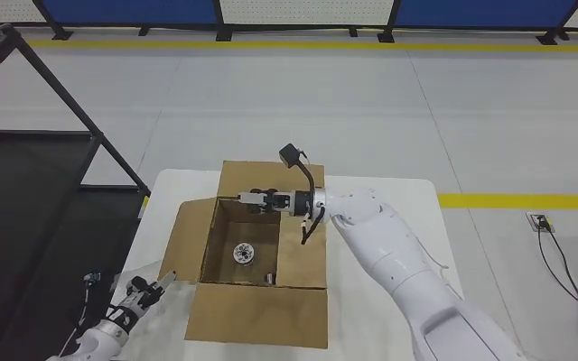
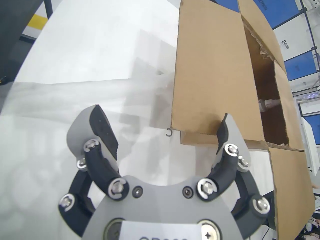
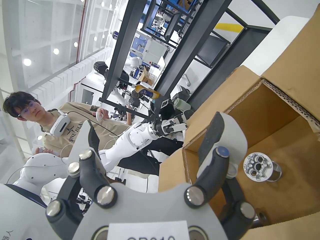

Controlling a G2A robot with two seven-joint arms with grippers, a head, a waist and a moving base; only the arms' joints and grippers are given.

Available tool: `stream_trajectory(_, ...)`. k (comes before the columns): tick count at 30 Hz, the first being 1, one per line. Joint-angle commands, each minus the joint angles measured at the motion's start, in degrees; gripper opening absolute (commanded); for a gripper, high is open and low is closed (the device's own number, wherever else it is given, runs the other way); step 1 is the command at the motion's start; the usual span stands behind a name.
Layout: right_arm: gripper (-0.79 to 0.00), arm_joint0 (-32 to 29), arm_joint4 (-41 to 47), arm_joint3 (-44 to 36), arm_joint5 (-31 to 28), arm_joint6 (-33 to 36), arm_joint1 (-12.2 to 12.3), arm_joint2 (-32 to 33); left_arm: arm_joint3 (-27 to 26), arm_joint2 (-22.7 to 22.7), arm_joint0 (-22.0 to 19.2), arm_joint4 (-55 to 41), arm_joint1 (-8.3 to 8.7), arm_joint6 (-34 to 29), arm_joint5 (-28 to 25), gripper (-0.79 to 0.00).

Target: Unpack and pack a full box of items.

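My left end effector [image 2: 161,113] hangs wide open at the white bench's [image 1: 176,189] left edge, toward the near corner. My right arm [image 1: 379,235] stretches leftward near the far edge, my right end effector [image 3: 152,121] open too.

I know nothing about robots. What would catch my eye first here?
The open cardboard box in the middle of the white table stands out, a small round metal part on its floor. The right gripper, on a big white arm, hangs open at the box's far edge. The left gripper sits open by the table's near corner, right by the box's left flap.
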Motion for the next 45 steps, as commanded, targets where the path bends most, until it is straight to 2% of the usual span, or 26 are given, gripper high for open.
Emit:
stream_trajectory(1, 0.000, -0.38, -0.39, -0.85, 0.36, -0.02, 0.28, 0.24, 0.54, 0.16, -0.24, 0.10, -0.06, -0.14, -0.03, 0.000)
stream_trajectory(9, 0.000, -1.67, -1.52, -3.64, 1.83, -0.13, 1.10, 1.06, 1.03, -0.78, -0.06, 0.15, -0.16, -0.48, -0.31, 0.000)
stream_trajectory(14, 0.000, -2.28, -2.03, -4.87, 2.17, -0.11, 1.48, 1.48, -1.08, -2.84, 1.56, -1.64, -0.35, 3.15, -2.36, 0.000)
stream_trajectory(26, 0.000, -3.62, -4.75, -7.42, 2.06, 1.43, 2.94, 2.57, -12.21, -8.59, 8.91, -5.59, -1.12, 12.12, -7.17, 0.000)
stream_trajectory(33, 0.000, -5.53, -5.65, -11.72, 1.09, 4.77, 4.48, 3.70, -19.31, -12.45, 12.35, -9.57, -1.69, 16.51, -13.34, 0.000)
stream_trajectory(36, 0.000, -8.21, -3.88, -18.07, 2.22, 5.91, 5.97, 4.09, -23.00, -13.73, 14.05, -12.51, -1.79, 15.12, -17.70, 0.000)
stream_trajectory(39, 0.000, -11.40, -2.73, -24.99, 2.71, 6.41, 8.48, 5.57, -25.86, -13.41, 14.47, -16.54, -1.72, 10.91, -20.14, 0.000)
stream_trajectory(45, 0.000, -19.76, -1.74, -38.27, 1.98, 5.68, 14.55, 11.32, -29.65, -9.20, 10.46, -20.35, -1.40, 1.85, -18.26, 0.000)
